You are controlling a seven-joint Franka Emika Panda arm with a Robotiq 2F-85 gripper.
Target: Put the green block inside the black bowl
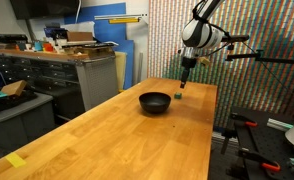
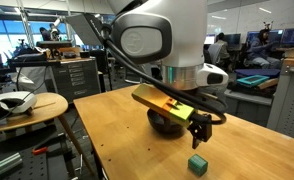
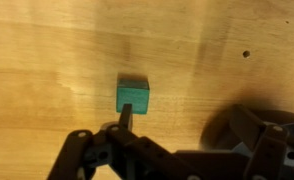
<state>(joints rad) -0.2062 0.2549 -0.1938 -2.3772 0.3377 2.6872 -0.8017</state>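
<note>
The green block is a small cube lying on the wooden table just beside the black bowl. It also shows in an exterior view near the table's edge, and in the wrist view. The bowl is partly hidden behind the arm. My gripper hangs above the block, a little off to one side, and touches nothing. It is open and empty. In the wrist view one fingertip lines up just below the block and the other is far to the right.
The wooden table is long, with a yellow tag at its near corner. Cabinets with clutter stand beyond it. A round side table and camera stands are beside the table.
</note>
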